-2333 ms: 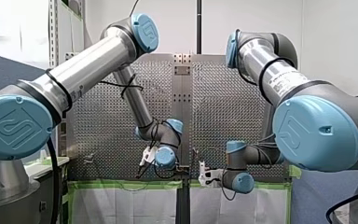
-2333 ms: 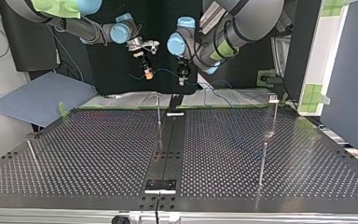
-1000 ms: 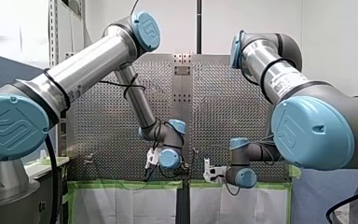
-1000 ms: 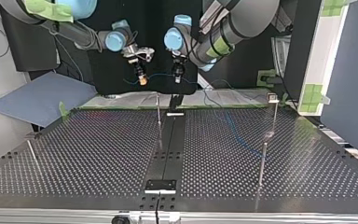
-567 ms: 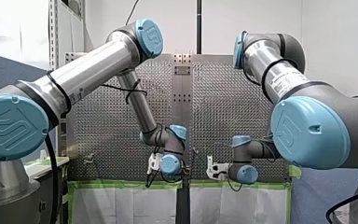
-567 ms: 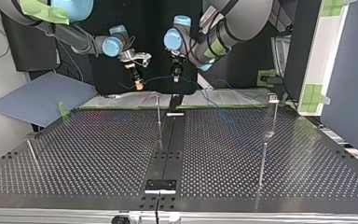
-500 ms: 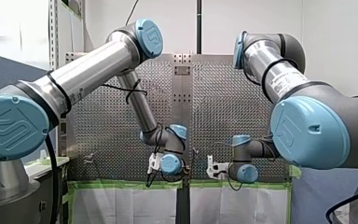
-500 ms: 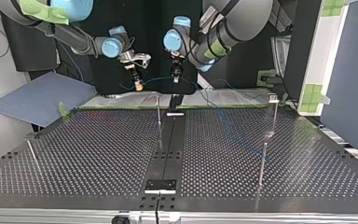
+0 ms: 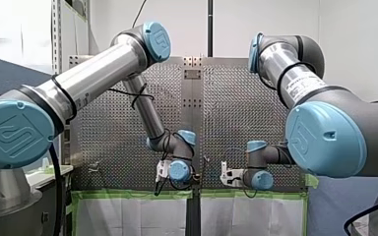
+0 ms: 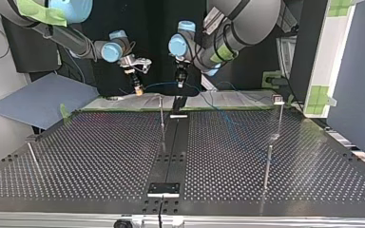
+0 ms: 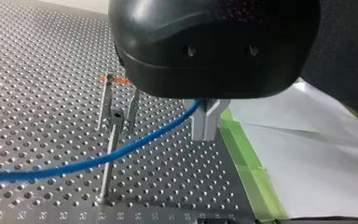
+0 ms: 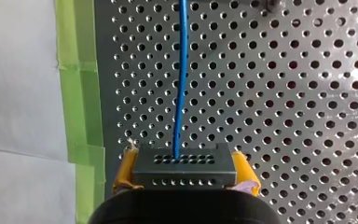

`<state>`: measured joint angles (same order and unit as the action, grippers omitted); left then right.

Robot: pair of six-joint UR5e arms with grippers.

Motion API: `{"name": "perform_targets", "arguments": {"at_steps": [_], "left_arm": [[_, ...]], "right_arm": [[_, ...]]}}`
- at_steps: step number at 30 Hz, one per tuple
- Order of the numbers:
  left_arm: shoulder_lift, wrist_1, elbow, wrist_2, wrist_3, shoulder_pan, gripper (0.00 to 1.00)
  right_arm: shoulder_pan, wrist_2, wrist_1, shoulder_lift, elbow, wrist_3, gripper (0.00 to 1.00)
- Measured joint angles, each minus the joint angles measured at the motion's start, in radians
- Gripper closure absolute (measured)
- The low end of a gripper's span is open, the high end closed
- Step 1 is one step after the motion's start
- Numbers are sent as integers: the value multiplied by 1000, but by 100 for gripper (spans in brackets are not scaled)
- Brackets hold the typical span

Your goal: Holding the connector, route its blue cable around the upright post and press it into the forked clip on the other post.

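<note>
Perforated metal counter (image 10: 100, 156) below, two arms up, and one blue cable (image 12: 181, 84) strung between them. Over at my right gripper (image 12: 184, 173), yellow pads pinch the single connector (image 12: 184, 161), a black block drilled with rows of small holes, and the cable runs straight ahead from it. Now my left gripper (image 11: 208, 122): pale fingers pressed together on that same cable. It sags away beside them, crossing a slim metal post (image 11: 108, 163) below its forked clip (image 11: 118, 100), not seated in it.
</note>
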<state>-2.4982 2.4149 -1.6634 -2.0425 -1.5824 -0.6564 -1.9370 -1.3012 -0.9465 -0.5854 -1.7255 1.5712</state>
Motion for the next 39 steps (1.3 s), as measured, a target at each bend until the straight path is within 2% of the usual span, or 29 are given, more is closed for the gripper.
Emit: {"name": "perform_targets", "arguments": {"at_steps": [14, 26, 39], "left_arm": [[-22, 16, 32, 28, -23, 11, 98], [-21, 22, 45, 30, -24, 16, 98], [-22, 28, 54, 51, -24, 18, 98]], "right_arm": [[17, 3, 10, 0, 20, 0, 100], [36, 3, 36, 0, 50, -4, 100], [46, 8, 52, 1, 64, -14, 100]]}}
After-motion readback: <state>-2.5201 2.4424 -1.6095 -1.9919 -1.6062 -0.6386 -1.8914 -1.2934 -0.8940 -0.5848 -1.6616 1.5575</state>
